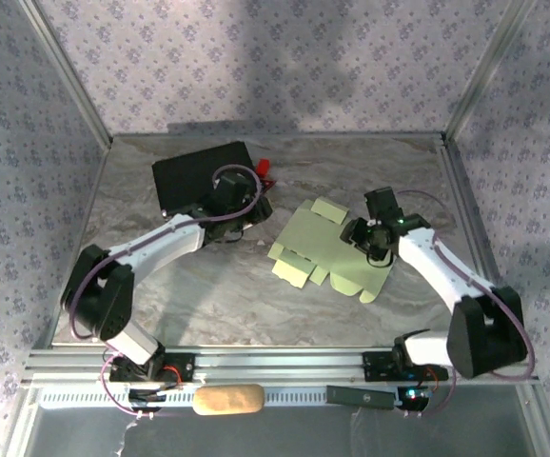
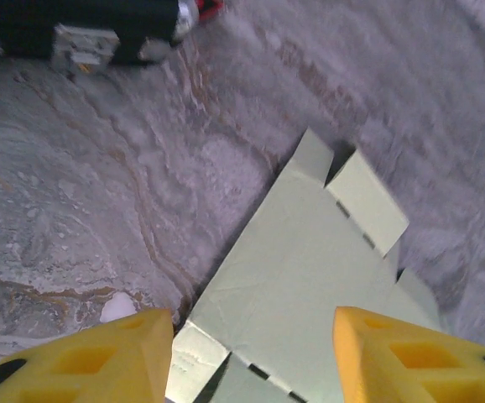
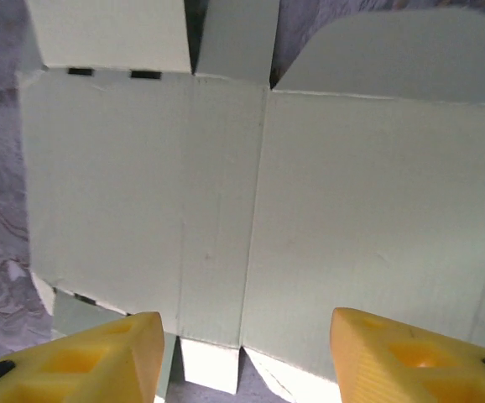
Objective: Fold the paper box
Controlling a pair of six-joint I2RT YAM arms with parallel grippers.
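**Ana:** The paper box (image 1: 327, 249) lies flat on the marble table (image 1: 208, 295), a little right of centre. It's a pale green cutout, unfolded, with flaps and tabs spread out around it.

**Ben:** Both arms are reaching in on it. The left gripper (image 1: 254, 211) hangs just beside the card's far-left edge. Right behind it is the black case (image 1: 199, 176) at the back of the table, with a small red object (image 1: 264, 167) at the case's right end.

**Ana:** In the left wrist view, the left gripper (image 2: 251, 357) has its yellow jaws well apart with nothing clamped between them. The paper box (image 2: 310, 277) lies flat below, and its near edge runs under the gap. The black case (image 2: 75, 25) sits along the top edge.

**Ben:** The right gripper (image 1: 363, 233) is over the right-hand part of the card.

**Ana:** Its wrist view looks straight down on the sheet. The right gripper (image 3: 247, 353) also has its jaws spread wide and grips nothing. The paper box (image 3: 226, 193) stretches beneath it, with crease lines running away from the camera. There's a rounded flap at top right and squarer flaps at top left.

**Ben:** Do those tips touch the card?

**Ana:** I can't tell from here.
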